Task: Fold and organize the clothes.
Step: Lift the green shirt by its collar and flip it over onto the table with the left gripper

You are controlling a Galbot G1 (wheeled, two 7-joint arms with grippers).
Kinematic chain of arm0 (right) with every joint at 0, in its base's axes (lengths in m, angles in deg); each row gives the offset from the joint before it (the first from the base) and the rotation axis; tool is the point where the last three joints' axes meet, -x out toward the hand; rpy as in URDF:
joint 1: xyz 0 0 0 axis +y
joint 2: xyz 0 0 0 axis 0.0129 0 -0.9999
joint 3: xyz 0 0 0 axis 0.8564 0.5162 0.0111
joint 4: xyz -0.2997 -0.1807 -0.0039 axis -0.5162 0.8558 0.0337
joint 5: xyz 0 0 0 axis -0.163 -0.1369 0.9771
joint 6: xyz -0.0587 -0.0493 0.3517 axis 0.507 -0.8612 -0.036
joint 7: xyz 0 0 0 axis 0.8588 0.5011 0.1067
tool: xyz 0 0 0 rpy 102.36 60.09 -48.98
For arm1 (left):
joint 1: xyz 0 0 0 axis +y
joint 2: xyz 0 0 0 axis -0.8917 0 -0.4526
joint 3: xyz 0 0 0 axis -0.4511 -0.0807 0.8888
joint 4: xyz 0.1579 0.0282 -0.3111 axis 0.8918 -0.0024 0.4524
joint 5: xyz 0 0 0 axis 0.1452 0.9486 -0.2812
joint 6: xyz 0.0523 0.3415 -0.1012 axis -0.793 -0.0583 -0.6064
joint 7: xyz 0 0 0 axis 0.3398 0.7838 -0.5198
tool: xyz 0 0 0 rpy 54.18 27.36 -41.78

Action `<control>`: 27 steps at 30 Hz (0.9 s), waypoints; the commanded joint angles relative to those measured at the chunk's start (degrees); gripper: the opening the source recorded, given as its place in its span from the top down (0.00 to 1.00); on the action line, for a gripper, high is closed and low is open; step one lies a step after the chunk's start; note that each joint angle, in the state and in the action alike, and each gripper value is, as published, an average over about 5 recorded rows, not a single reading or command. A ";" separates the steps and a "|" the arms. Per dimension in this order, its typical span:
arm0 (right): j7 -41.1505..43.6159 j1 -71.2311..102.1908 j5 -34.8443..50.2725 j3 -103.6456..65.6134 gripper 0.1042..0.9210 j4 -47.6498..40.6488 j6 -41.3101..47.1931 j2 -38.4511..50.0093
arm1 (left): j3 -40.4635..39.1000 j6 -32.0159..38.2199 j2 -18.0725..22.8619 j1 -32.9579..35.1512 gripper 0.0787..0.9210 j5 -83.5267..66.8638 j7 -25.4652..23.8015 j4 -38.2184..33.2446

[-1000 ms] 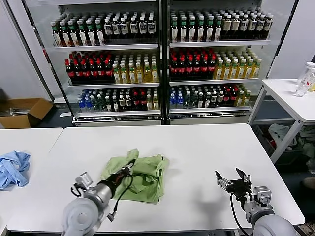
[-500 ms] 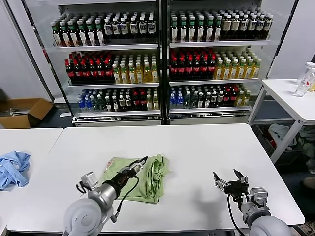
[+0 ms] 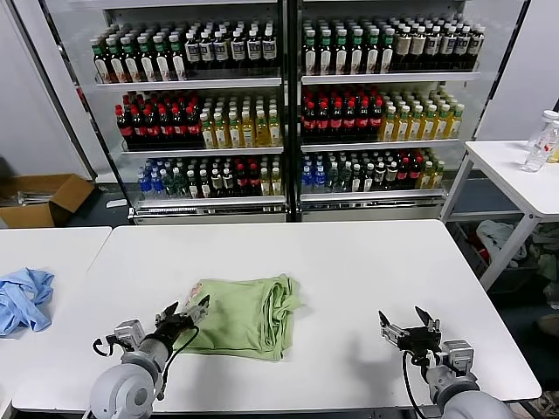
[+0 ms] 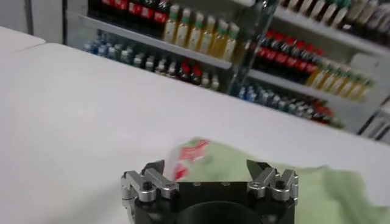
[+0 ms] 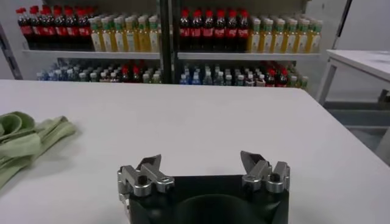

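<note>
My head camera looks down over the white rectangular table (image 3: 349, 262); both wrist cameras sit low, facing the glass-fronted drinks fridge (image 5: 164, 36), sharing the folded light green fabric shirt (image 3: 244, 314).

Grey arms; black, silver-fingered left end effector (image 3: 185, 311).
</note>
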 commanded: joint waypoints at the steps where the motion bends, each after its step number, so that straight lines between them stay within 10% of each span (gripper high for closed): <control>1: -0.04 1.63 -0.65 -1.09 0.12 1.11 -0.10 -0.20 | -0.02 -5.03 -0.74 -1.08 0.12 -1.67 -4.07 5.10; 27: -0.26 4.03 -0.47 -3.19 0.12 3.96 -0.32 0.39 | 7.16 -6.84 1.13 -1.97 0.92 -28.86 -10.12 6.59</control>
